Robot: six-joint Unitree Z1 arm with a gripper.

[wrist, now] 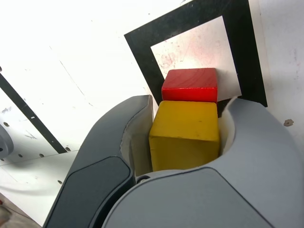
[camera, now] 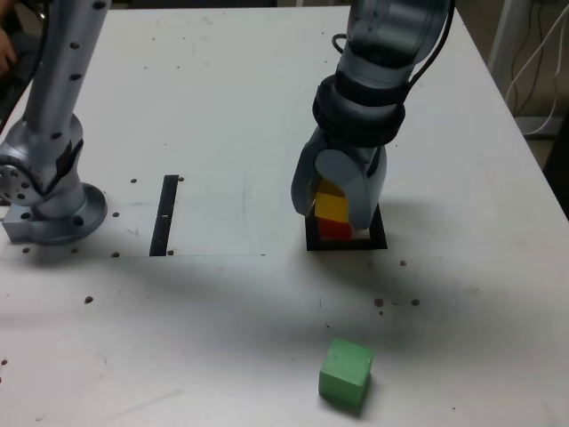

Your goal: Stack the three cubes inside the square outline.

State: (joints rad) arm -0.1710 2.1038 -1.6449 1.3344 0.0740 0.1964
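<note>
The red cube (camera: pixel 334 229) (wrist: pixel 190 84) rests inside the square outline (camera: pixel 379 242) (wrist: pixel 142 52), near one corner of its pale centre. The yellow cube (camera: pixel 333 206) (wrist: pixel 185 135) sits on top of it, roughly aligned. My gripper (camera: pixel 338 209) (wrist: pixel 190 100) points down over the stack. Its grey jaws lie close to two opposite sides of the yellow cube, and a narrow gap shows between them and the cube. The green cube (camera: pixel 345 372) lies alone on the table, toward the front edge and slightly to the exterior view's right of the stack.
A narrow black strip (camera: pixel 164 213) (wrist: pixel 23 109) lies flat to the exterior view's left of the outline. The arm's base (camera: pixel 53 209) stands further left. Small dark specks dot the white table (camera: pixel 222 107). Cables hang beyond the table's right edge.
</note>
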